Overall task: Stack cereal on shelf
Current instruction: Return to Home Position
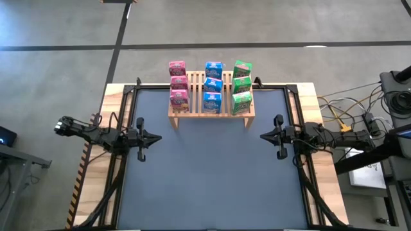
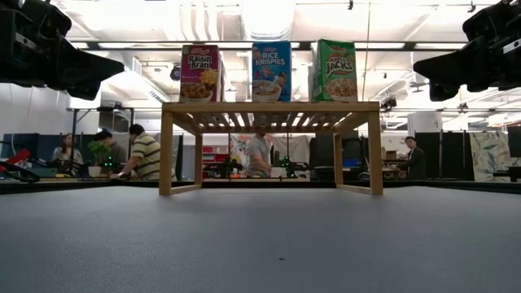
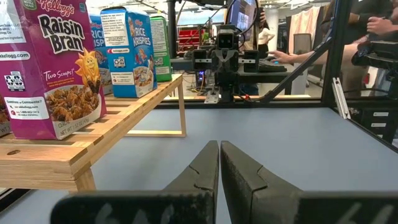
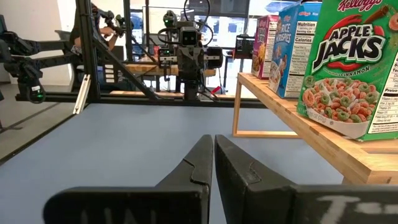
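While 9 cereal boxes (image 1: 212,85) line the shelf (image 1: 212,115), left gripper (image 1: 158,137) fingers together, right gripper (image 1: 262,135) likewise

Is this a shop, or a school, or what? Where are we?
Most likely a robot lab in a big shared workroom. A left arm and a right arm are mounted at a dark table, people are at desks behind it, and cables trail beside it.

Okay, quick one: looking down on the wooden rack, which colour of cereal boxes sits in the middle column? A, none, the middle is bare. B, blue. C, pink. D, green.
B: in the high view the blue boxes stand in a line down the centre of the shelf, between the pink boxes and the green boxes.
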